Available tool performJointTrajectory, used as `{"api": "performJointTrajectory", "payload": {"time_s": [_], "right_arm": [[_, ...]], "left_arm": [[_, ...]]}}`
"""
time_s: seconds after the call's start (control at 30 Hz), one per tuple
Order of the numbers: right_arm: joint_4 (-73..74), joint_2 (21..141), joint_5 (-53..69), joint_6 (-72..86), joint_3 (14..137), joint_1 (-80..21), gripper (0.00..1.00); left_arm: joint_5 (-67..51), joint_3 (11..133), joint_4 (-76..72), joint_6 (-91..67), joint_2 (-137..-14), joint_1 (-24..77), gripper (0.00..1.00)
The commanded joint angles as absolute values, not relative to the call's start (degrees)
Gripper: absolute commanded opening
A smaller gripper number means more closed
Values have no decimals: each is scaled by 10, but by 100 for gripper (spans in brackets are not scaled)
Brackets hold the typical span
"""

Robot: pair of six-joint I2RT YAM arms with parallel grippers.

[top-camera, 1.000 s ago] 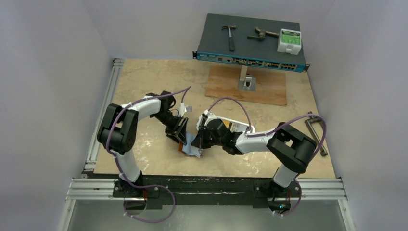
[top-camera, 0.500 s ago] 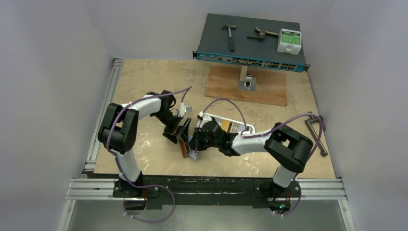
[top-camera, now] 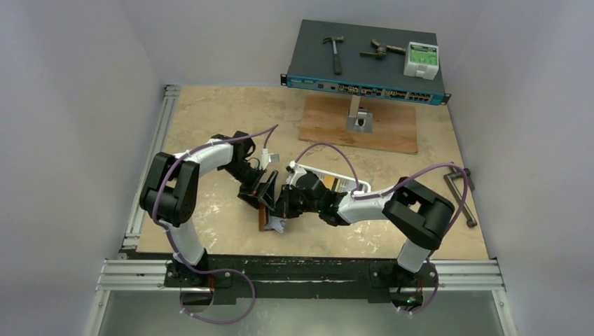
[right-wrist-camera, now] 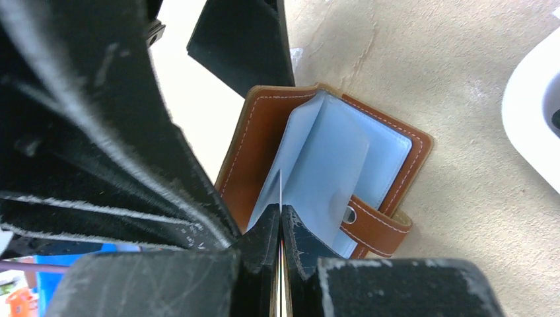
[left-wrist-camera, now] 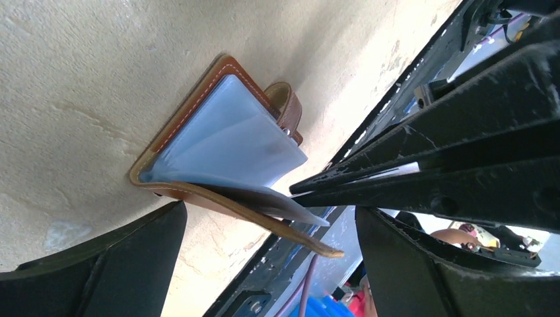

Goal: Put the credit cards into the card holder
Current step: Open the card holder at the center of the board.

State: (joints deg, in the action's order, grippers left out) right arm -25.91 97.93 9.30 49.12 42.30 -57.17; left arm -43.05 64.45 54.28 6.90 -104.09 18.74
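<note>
- Tan stone-look surface (top-camera: 210, 126) fills the middle of the overhead frame, with both arms meeting just left of centre.
- Card holder (left-wrist-camera: 224, 139) lies open on that surface at centre-left of the left wrist frame. Its pale-blue pockets (right-wrist-camera: 330, 152) are fanned and its lower flap is lifted.
- Left pincer (left-wrist-camera: 271, 221) has just sprung fully wide. Its fingers stand either side of the lifted flap with nothing gripped.
- Right pincer (right-wrist-camera: 280, 221) is clamped tight on a thin credit card (left-wrist-camera: 386, 170), seen edge-on, with its tip among the pockets.
- Judgement: the holder is no longer braced, so it may slide or fold as the card is pushed in. The card does not look seated yet.
</note>
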Motion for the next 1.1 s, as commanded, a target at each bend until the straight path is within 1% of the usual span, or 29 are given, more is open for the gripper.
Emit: {"api": "performJointTrajectory", "payload": {"time_s": [0.0,0.13,0.27,0.4,0.57,0.67,0.8,0.87,0.97,1.07], "right_arm": [[-341,987,138,526,413,-560,0],[-372,1001,150,557,395,-551,0],[-456,1034,177,613,364,-526,0],[-529,1062,198,643,354,-514,0],[-499,1056,189,621,363,-514,0],[-476,1049,173,608,363,-514,0],[-457,1045,161,593,362,-516,0],[-461,1047,161,592,360,-517,0],[-476,1047,170,590,359,-519,0],[-473,1038,172,578,359,-519,0]], "left_arm": [[-454,634,521,61,-995,185,100],[-458,633,521,64,-987,189,100],[-450,640,530,86,-980,205,100],[-396,655,560,122,-974,218,100],[-298,662,581,144,-962,228,100],[-267,656,580,145,-944,228,100],[-276,655,591,122,-918,242,100],[-290,653,592,97,-907,269,100],[-314,631,552,52,-885,295,100],[-316,621,517,48,-877,297,100]]}}
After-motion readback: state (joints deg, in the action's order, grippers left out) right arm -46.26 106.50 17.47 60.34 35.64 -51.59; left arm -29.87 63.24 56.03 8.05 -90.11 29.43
